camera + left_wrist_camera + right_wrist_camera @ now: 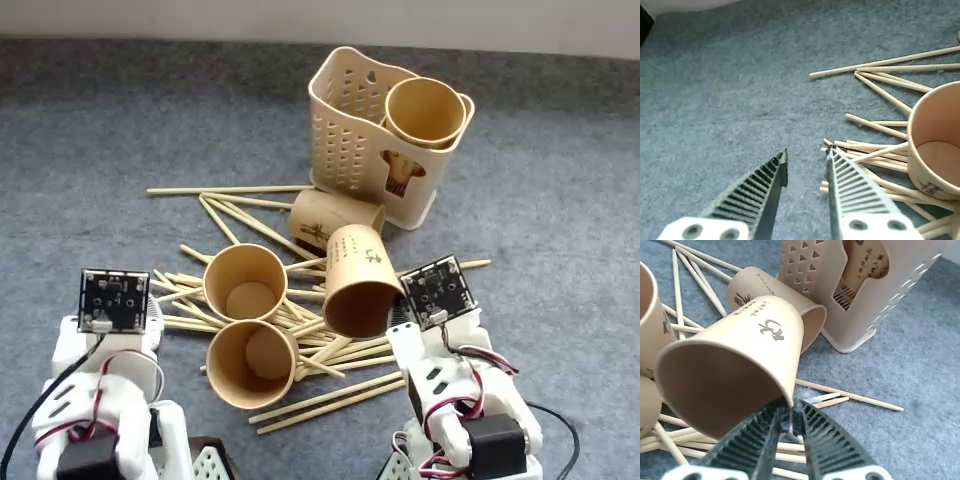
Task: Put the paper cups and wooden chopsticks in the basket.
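A grey, felt-like table [120, 130] carries the cream basket [345, 125] at the back, with one paper cup [425, 112] standing inside it. The right gripper [790, 416] is clamped on the rim of a tilted cup [735, 365]. A fallen cup [325, 218] lies on its side just in front of the basket. A near cup [250, 362] and a middle cup [245, 285] rest among the scattered chopsticks [330, 395]. The left gripper [805, 162] hangs with its jaws parted and nothing between them, beside the chopstick ends.

Tan paper cups [243, 283], cream triangle-holed basket [345, 130], grey table [100, 130]
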### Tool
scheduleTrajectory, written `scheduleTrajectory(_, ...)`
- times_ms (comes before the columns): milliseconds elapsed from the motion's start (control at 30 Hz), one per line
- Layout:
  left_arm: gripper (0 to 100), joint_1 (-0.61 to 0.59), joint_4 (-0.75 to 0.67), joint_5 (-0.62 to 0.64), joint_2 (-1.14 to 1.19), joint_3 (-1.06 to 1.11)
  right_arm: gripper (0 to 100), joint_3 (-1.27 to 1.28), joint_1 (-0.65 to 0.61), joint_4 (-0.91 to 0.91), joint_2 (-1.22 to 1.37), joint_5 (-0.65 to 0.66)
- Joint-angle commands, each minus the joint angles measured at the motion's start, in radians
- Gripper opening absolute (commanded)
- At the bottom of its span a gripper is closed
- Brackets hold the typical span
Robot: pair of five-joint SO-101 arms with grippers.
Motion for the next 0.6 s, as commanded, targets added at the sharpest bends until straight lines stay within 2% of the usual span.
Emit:
scheduleTrajectory(0,14,0.076,0.041,-0.011,0.013,-0.130,0.6,-0.004,0.015,-0.025,-0.007,-0.005)
scheduleTrajectory(133,14,0.090,0.044,-0.011,0.127,-0.199,0.6,-0.004,0.019,-0.025,-0.012,-0.005)
scheduleTrajectory(300,15,0.093,0.084,-0.005,0.447,-0.380,0.6,-0.002,0.019,-0.028,-0.012,-0.005)
scheduleTrajectory(433,24,0.154,0.178,0.078,0.673,-0.518,0.6,0.042,0.019,-0.071,-0.013,-0.005)
scheduleTrajectory(567,25,0.232,0.203,0.133,0.832,-0.593,0.6,0.116,0.019,-0.137,-0.013,-0.006)
